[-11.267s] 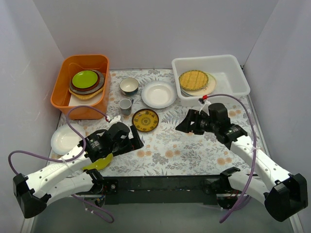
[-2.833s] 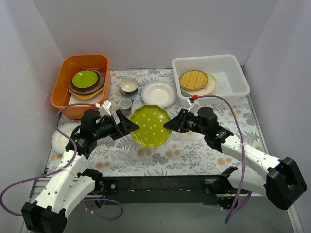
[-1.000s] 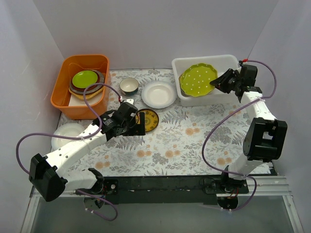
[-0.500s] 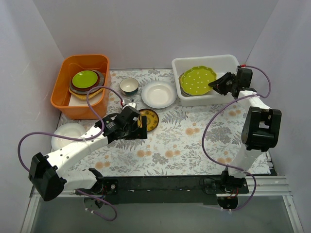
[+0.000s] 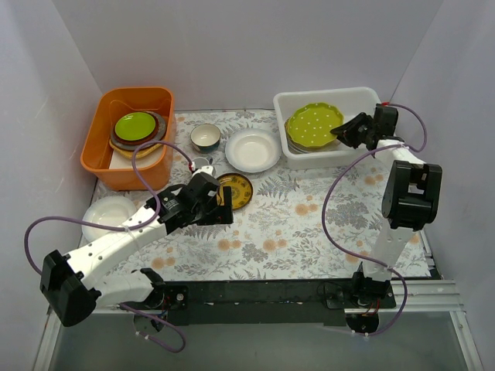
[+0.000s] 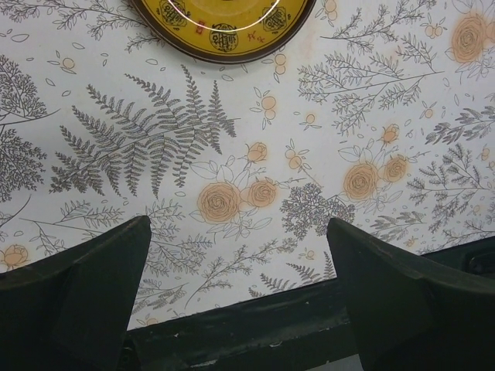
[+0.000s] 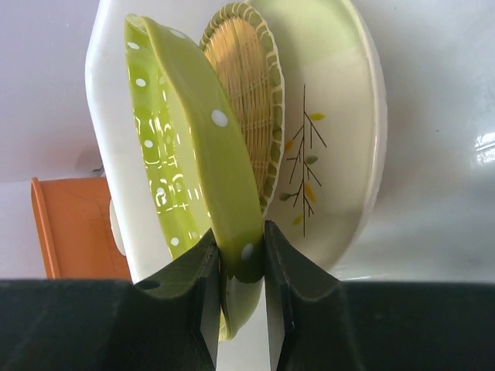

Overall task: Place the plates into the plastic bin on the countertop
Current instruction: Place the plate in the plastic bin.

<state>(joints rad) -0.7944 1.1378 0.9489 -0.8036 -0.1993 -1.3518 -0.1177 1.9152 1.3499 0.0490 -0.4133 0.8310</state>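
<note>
The left arm lies low from its base at the near edge of the countertop [image 5: 294, 224], stretched slantwise toward the middle, a purple cable looping over it. The left gripper [image 6: 237, 228] points down at the leaf-and-flower cloth, its fingers [image 6: 100, 270] spread wide with nothing between them. Just beyond the fingertips lies the patterned plate [image 6: 224, 23], yellow with a brown rim. It carries dark round medallions and small red marks, too small to read.

At the left edge, beside that arm, a cream plate [image 5: 108, 212] lies flat. Farther back, around the middle, a white plate [image 5: 253, 149] sits with a teal-lined bowl [image 5: 206, 137] to its left, and a grey cup [image 5: 203, 164] shows just behind the left wrist.

The right arm stands tall from its base at the near right. Its forearm reaches to the far right corner, and the wrist turns left over the right rim of the bin [image 5: 325, 93]. The right gripper [image 7: 238, 243] pinches the rim of the lime plate [image 7: 186, 154], a finger on each face. That plate, dotted white, is inside the bin, tilted up on edge over a straw plate [image 7: 244, 93] and a cream sprig plate [image 7: 332, 154]. Whether it touches the straw plate I cannot tell.

At the far left corner an orange tub [image 5: 135, 91] holds a stack topped by a green plate [image 5: 135, 125].
</note>
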